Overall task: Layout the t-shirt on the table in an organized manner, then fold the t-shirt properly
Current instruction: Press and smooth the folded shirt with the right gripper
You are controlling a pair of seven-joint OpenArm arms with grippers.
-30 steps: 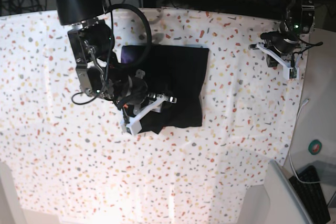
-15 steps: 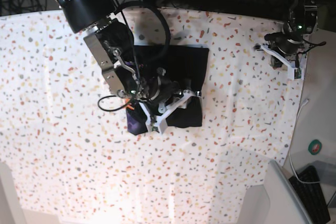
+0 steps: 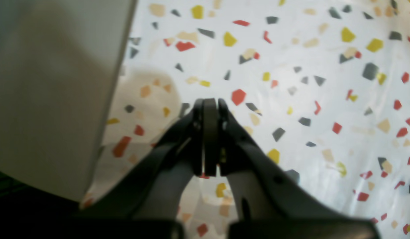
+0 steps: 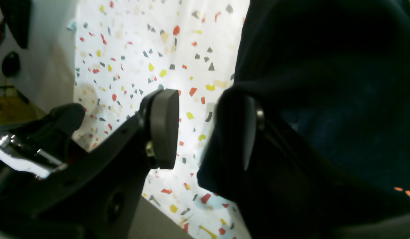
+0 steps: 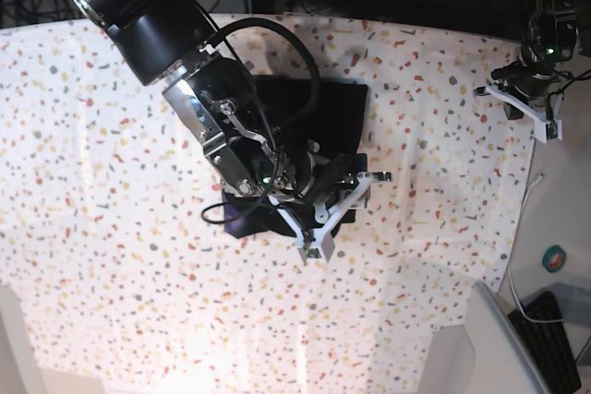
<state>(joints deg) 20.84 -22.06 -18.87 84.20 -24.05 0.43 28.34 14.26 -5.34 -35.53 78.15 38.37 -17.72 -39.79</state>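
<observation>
Base: black t-shirt (image 5: 319, 131) folded on the flecked worktop (image 5: 111, 256), largely under the right gripper (image 5: 346, 205); left gripper (image 5: 528, 108) at the far edge.
Left wrist: jaws pressed together, empty, above bare worktop (image 3: 307, 83).
Right wrist: jaws parted, t-shirt (image 4: 324, 66) draped over one finger.

the table (image 5: 111, 228), white with coloured flecks, carries the folded black t-shirt (image 5: 319, 113).

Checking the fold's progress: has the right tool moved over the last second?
Yes. The right tool has moved a short way over the t-shirt toward the base view's right, from near its middle to its right part.
</observation>
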